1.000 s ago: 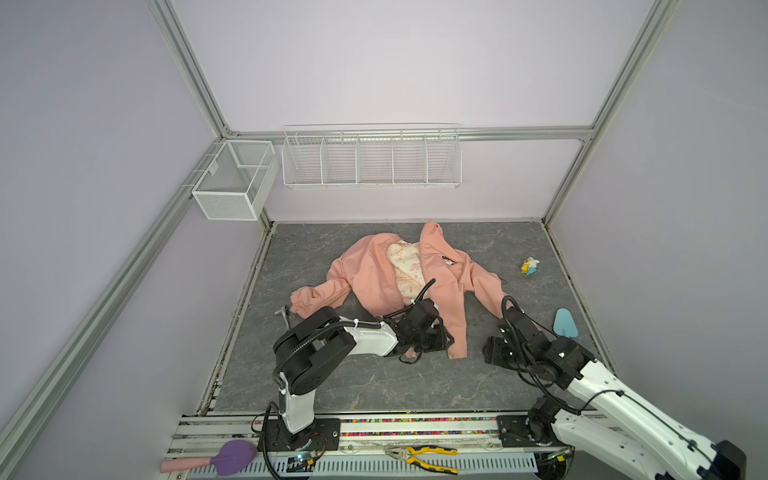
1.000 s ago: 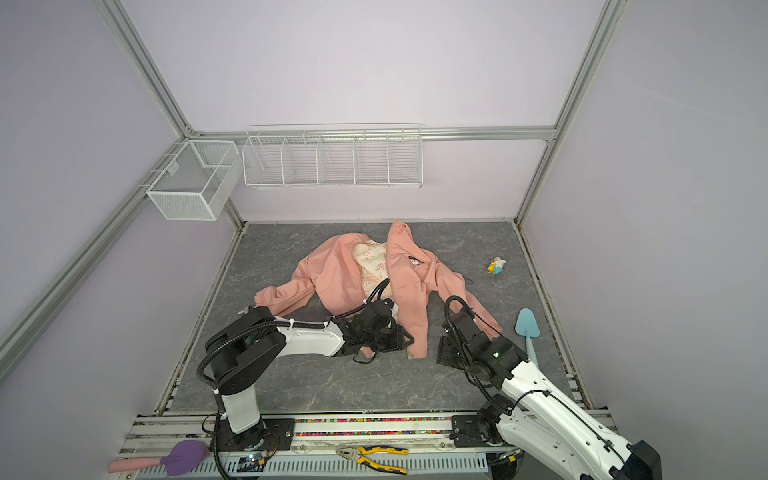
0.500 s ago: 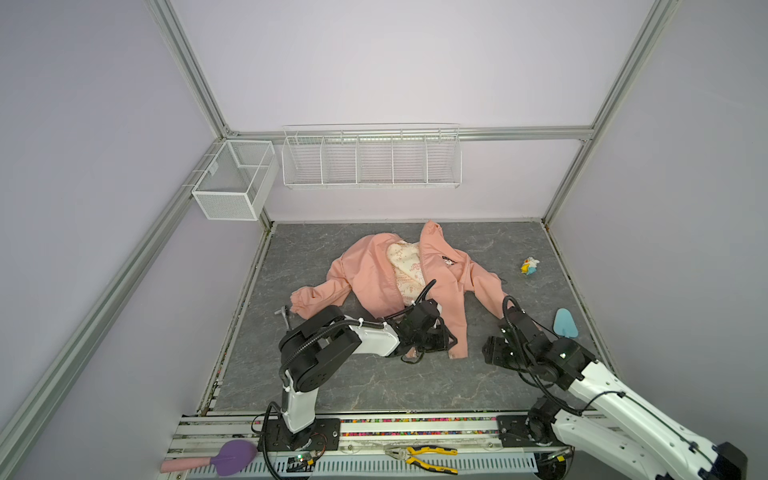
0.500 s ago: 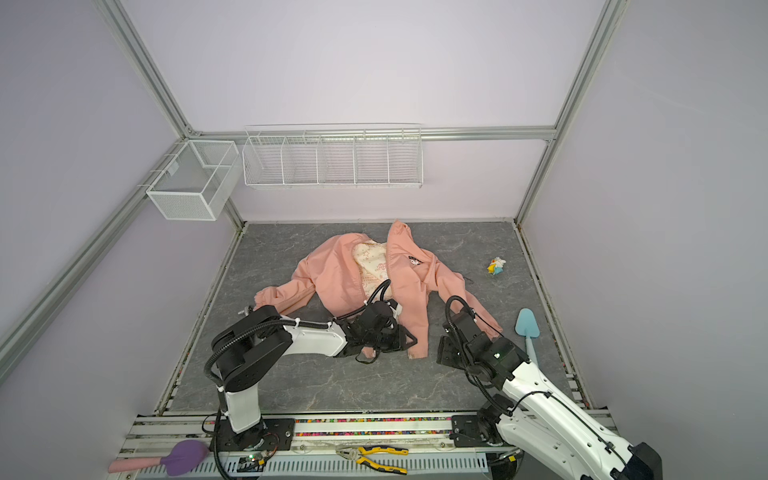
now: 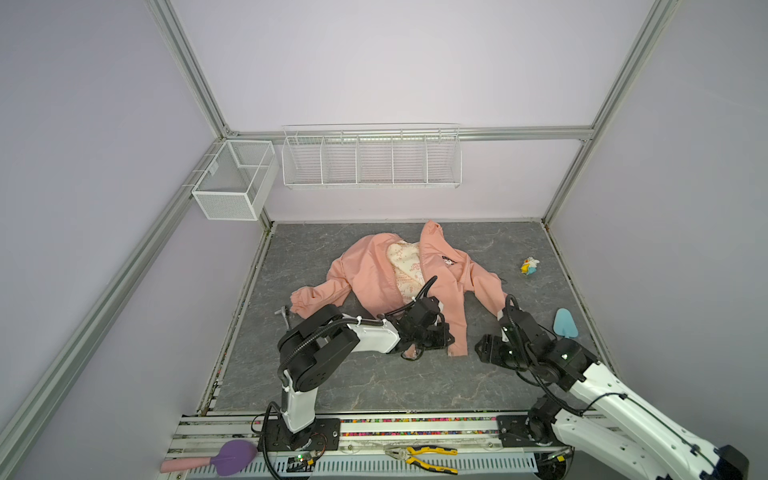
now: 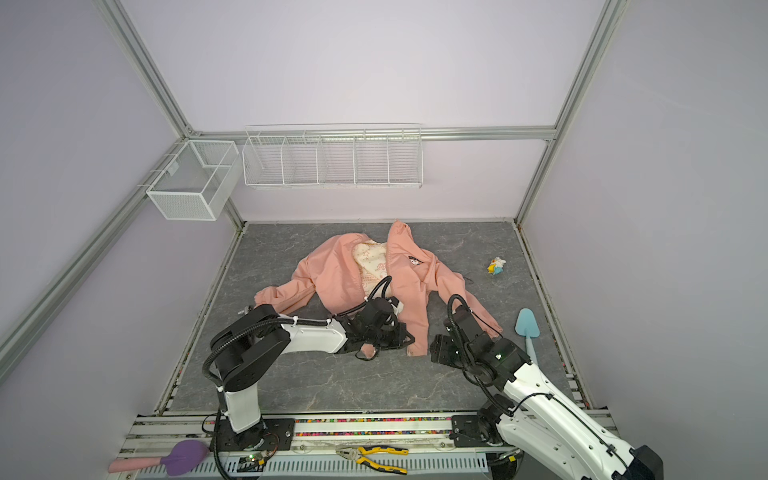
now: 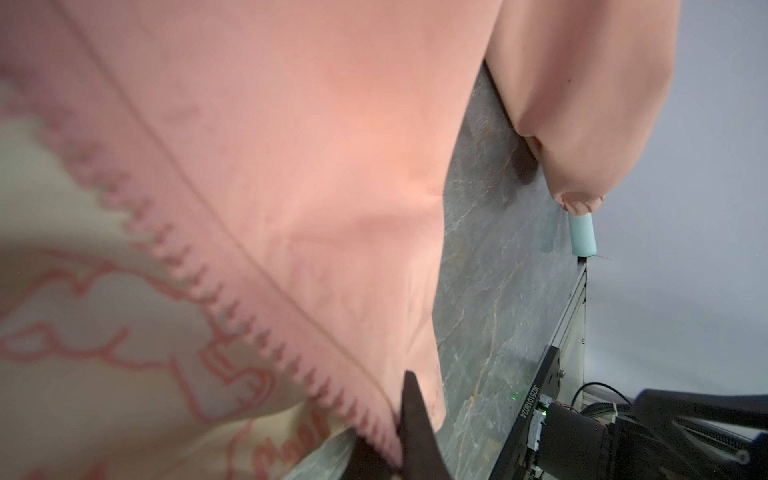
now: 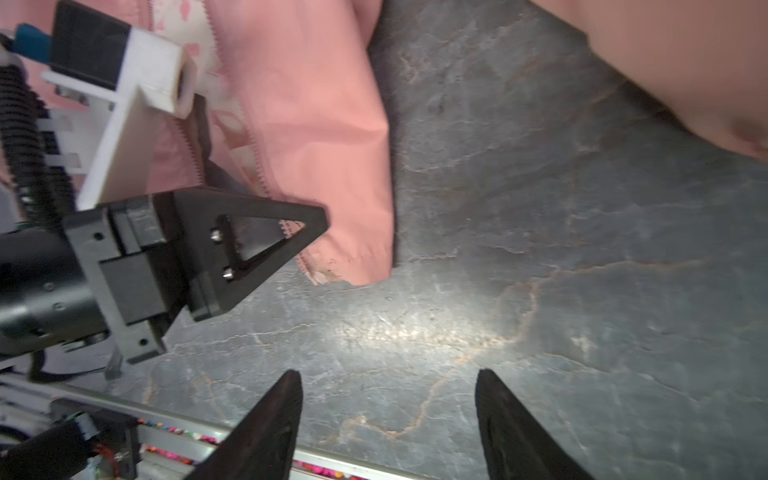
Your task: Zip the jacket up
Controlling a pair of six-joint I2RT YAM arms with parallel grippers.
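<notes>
Left jaws clamped on the jacket (image 5: pixel 365 270) hem, right jaws apart alongside!
The jacket lies open, cream lining up, on the grey marbled table (image 5: pixel 374 386). The left jaws are pinched together on its zip edge, right at the hem corner. Just beside them the right jaws hover spread over bare table, that hem corner just ahead of their tips. Lilac walls (image 5: pixel 374 62) and a metal frame (image 5: pixel 199 83) box it all in. A wire rack (image 5: pixel 370 162) hangs on the back wall well beyond both jaws, with a mesh bin (image 5: pixel 232 187) off to the left.
</notes>
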